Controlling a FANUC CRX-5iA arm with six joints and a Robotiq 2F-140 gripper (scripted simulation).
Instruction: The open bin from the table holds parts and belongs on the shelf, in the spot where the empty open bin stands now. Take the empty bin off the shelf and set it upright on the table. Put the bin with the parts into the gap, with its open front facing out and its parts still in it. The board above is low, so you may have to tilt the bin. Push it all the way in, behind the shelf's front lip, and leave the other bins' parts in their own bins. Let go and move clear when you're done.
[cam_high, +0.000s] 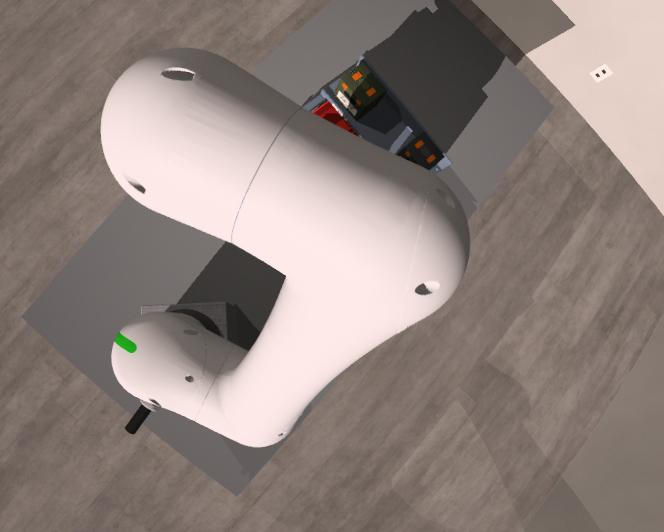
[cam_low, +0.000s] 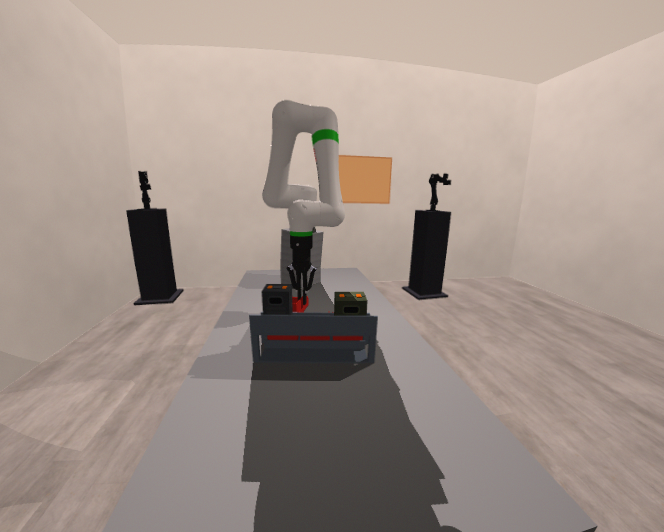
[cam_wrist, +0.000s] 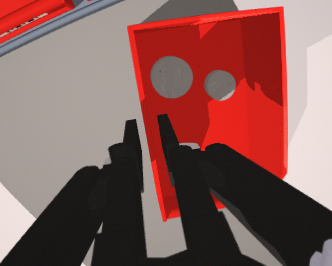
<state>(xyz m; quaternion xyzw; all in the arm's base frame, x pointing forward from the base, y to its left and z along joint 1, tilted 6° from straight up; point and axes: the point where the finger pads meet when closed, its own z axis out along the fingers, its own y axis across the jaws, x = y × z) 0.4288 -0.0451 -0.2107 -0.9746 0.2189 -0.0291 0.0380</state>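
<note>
Gripper: narrow, but I don't see a clamp yet. Fingers straddle one side wall of the red bin, one inside and one outside, with daylight showing around the wall in the wrist view.
Grip tip: I'd square the fingers to that wall and center on it before squeezing, so the bin doesn't get shoved sideways. Then close gently and test with a tiny lift — it's a one-sided hold, so it could swing or tip.
Red bin: right under the hand, mostly off to the inner finger's side. Looks upright, mouth toward the wrist camera. Can't tell if its base is touching the table.
Contents: no loose parts that I can see, just two round holes with grey showing through.
Shelf: near the bin, apart from it, red bins along it. Can't confirm the gap is free — I'd check that before carrying anything over, then go in low under the board and push past the lip.
</note>
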